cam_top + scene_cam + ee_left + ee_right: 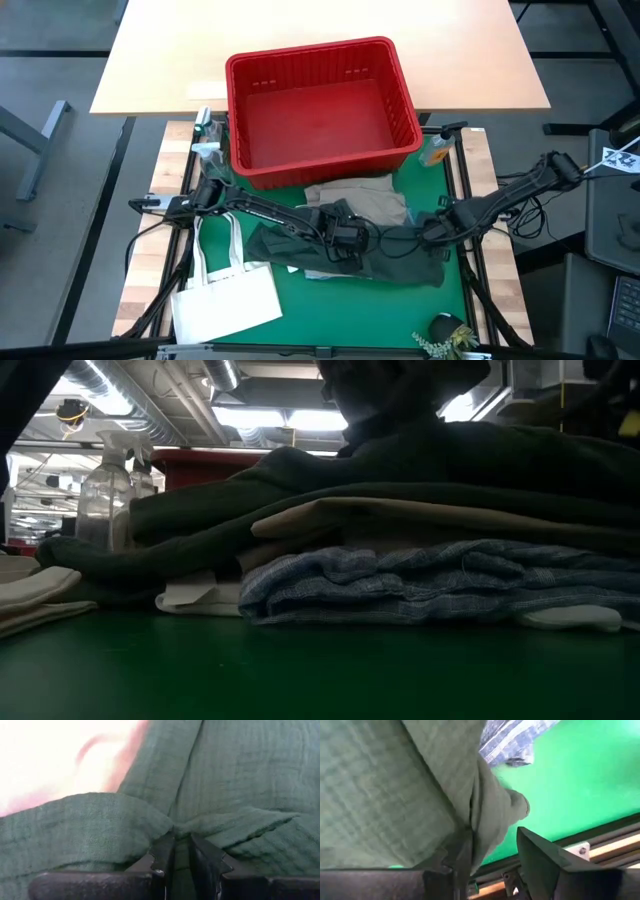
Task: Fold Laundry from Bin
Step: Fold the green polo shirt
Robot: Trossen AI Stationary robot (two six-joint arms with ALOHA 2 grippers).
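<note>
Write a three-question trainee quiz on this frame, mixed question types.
1. True or false: the bin holds laundry.
2. Which garment tops the pile? A) striped B) tan C) dark green
3. What does the left gripper pinch?

Key:
1. False, it looks empty.
2. C; tan and striped lie beneath it.
3. A fold of the dark green cloth; the right gripper sits at its edge, fingers apart.

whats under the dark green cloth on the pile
Under the dark green cloth garment lie a beige cloth piece, then a blue-and-white striped cloth piece, with white cloth at the bottom edge. Anything deeper in the stack is covered.
</note>
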